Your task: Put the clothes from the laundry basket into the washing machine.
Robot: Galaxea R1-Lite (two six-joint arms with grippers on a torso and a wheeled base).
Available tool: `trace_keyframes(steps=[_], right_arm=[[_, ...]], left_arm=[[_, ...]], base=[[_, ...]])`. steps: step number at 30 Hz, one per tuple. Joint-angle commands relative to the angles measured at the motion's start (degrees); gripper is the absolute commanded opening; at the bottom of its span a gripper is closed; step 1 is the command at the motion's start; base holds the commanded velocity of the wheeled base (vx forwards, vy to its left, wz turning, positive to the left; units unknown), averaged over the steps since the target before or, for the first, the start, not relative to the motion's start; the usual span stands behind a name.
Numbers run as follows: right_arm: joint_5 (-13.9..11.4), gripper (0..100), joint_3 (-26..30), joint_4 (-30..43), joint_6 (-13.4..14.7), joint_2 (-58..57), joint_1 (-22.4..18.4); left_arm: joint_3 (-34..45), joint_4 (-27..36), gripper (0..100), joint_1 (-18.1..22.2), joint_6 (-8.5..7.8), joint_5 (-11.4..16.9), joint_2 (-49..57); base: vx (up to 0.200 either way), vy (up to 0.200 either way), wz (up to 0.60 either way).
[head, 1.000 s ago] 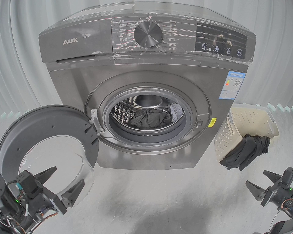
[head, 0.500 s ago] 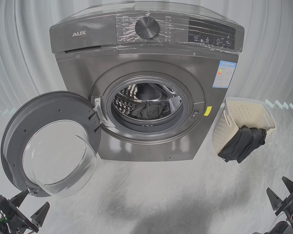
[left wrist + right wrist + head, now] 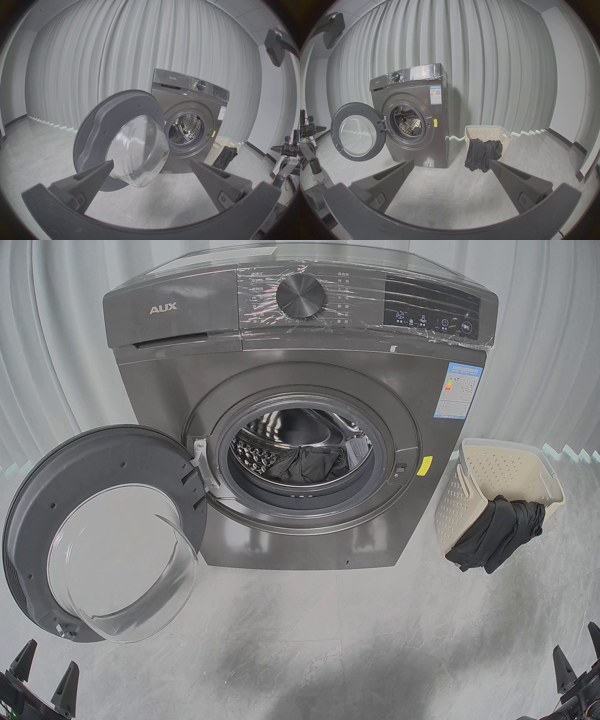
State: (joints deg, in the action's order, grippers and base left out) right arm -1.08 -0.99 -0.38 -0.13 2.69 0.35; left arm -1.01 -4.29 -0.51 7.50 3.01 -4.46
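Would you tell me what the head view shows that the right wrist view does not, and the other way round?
Head view, not right wrist view: the gap between the left gripper's open fingers, below the open door. Right wrist view, not head view: part of the ceiling. Both: the door wide open, a dark garment in the drum, a black garment draped over the basket's front rim, and the right gripper, open and empty.
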Motion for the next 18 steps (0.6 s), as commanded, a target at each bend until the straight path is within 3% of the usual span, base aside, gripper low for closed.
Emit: trace_keyframes(steps=[1,3,5,6,8,11,12,13,14,18], right_arm=[[0.6,100,1.0,0.3,0.8,-2.6,-0.5],[0.4,100,1.0,0.3,0.9,-2.6,-0.4],[-0.2,100,1.0,0.5,-0.6,-2.5,-0.7],[-0.7,100,1.0,0.4,-1.2,-2.5,-0.7],[-1.1,100,1.0,0.5,-1.1,-2.5,-0.6],[-1.1,100,1.0,0.4,-0.9,-2.6,-0.5],[-1.0,100,1.0,0.4,-0.8,-2.6,-0.5],[-1.0,100,1.0,0.4,-0.8,-2.6,-0.6],[-1.0,100,1.0,0.4,-0.8,-2.6,-0.5],[-0.8,100,1.0,0.4,-0.7,-2.6,-0.6]], left_arm=[[0.9,1.0,100,0.7,-1.78,-1.3,4.4],[0.8,1.2,100,0.2,-2.40,-1.5,4.1],[1.0,0.8,100,0.3,-3.01,0.4,4.5],[0.9,1.0,100,0.4,-3.45,2.8,4.5],[0.8,1.2,100,0.5,-3.98,4.4,4.5],[0.7,2.4,100,0.4,-7.23,0.7,4.5],[1.0,4.5,100,0.5,-8.20,-4.3,4.5],[0.9,4.6,100,0.5,-8.11,-4.7,4.5],[0.7,5.5,100,0.3,-6.62,-4.0,4.5],[0.9,4.7,100,0.2,-6.35,-2.2,4.4]], base=[[0.000,0.000,0.00],[0.000,0.000,0.00],[0.000,0.000,0.00],[0.000,0.000,0.00],[0.000,0.000,0.00],[0.000,0.000,0.00],[0.000,0.000,0.00],[0.000,0.000,0.00],[0.000,0.000,0.00],[0.000,0.000,0.00]])
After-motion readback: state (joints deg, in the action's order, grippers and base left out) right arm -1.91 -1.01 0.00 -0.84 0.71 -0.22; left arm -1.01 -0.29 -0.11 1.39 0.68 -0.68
